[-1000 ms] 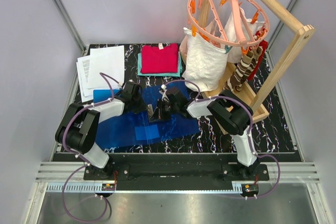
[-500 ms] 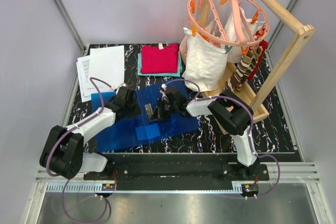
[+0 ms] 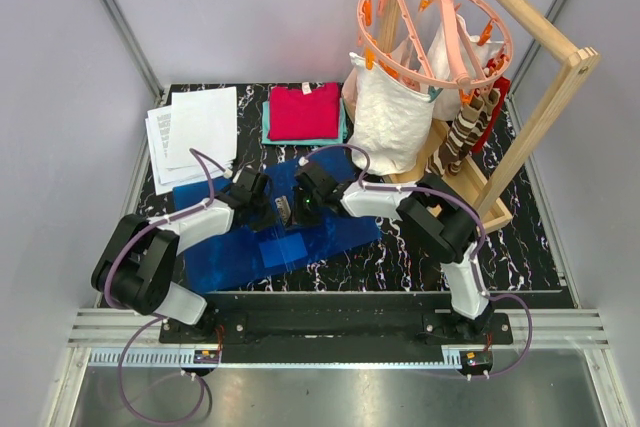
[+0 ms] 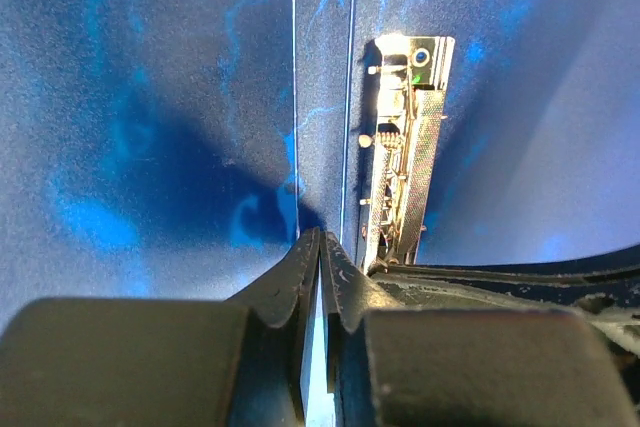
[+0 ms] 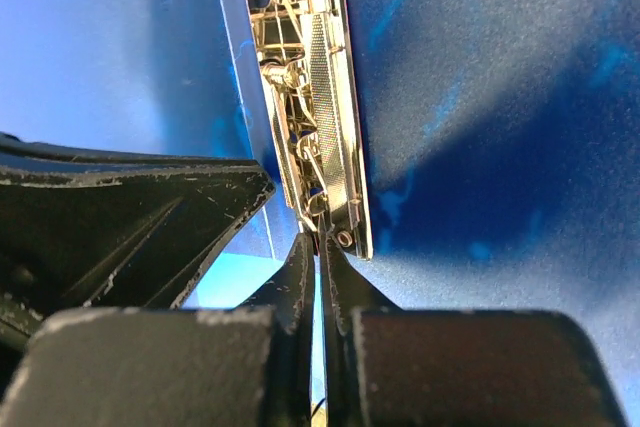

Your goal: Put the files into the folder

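So the folder [image 3: 335,237] lies flat mid-table [image 3: 420,252], toward the front. The files [image 3: 195,127] sit behind it at back left, with folded clothes [image 3: 303,112] back centre. The bag [image 3: 390,122] is by the wooden rack [image 3: 540,112] on the right.

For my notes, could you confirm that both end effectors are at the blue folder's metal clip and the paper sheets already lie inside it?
No: the top external view shows the paper sheets stacked outside the folder, beyond its left end. The left end effector and right end effector are at its metal clip.
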`<state>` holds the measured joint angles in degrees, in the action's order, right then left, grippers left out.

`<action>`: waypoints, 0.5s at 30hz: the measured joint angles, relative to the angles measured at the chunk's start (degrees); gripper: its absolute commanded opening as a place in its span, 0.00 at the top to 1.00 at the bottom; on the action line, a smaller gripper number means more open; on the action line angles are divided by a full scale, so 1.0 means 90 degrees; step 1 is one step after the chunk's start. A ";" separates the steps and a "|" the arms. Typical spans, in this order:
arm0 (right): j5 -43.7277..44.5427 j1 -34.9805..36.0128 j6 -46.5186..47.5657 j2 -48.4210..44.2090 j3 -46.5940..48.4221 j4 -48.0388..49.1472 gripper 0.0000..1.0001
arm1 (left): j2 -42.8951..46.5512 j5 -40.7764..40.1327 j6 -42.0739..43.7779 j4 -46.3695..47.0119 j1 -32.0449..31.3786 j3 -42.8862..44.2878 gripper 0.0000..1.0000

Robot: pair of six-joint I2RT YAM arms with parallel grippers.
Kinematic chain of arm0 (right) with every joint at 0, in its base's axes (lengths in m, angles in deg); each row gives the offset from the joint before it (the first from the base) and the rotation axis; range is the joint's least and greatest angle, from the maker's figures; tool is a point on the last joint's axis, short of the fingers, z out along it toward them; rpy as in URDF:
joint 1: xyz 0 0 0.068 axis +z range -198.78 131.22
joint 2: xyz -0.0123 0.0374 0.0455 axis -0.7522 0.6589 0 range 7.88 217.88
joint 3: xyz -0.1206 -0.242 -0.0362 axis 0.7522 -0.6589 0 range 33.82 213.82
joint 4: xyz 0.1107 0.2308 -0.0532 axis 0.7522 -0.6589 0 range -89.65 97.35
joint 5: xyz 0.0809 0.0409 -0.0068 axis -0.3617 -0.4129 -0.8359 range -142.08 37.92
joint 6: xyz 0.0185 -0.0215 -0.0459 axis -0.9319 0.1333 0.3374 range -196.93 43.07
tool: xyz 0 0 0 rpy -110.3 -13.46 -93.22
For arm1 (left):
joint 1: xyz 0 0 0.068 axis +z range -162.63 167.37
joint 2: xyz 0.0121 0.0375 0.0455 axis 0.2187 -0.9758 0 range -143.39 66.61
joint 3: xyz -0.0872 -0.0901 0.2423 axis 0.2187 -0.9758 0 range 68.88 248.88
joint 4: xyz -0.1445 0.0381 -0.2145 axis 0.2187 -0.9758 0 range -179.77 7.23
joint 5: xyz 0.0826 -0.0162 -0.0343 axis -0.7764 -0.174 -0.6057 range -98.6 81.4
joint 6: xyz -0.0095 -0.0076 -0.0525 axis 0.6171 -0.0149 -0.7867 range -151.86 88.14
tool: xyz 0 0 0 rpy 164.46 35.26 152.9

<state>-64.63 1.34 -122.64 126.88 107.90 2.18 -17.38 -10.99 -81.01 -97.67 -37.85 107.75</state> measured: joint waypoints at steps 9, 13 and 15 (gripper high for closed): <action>0.1163 0.0369 0.0141 0.0296 0.0741 -0.0988 1.00 | -0.0056 -0.0136 0.0051 -0.0002 0.0044 0.0058 0.91; 0.1537 0.0471 0.0352 0.0211 0.0896 -0.1137 1.00 | -0.0058 -0.0146 0.0112 0.0019 0.0056 0.0061 0.91; 0.1719 0.0517 0.0515 0.0206 0.0964 -0.1212 1.00 | -0.0061 -0.0146 0.0126 0.0041 0.0056 0.0061 0.91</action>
<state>-49.16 6.00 -118.01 128.74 116.58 -8.72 -17.92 -12.30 -79.87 -97.30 -37.34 108.30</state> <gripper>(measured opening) 0.009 0.096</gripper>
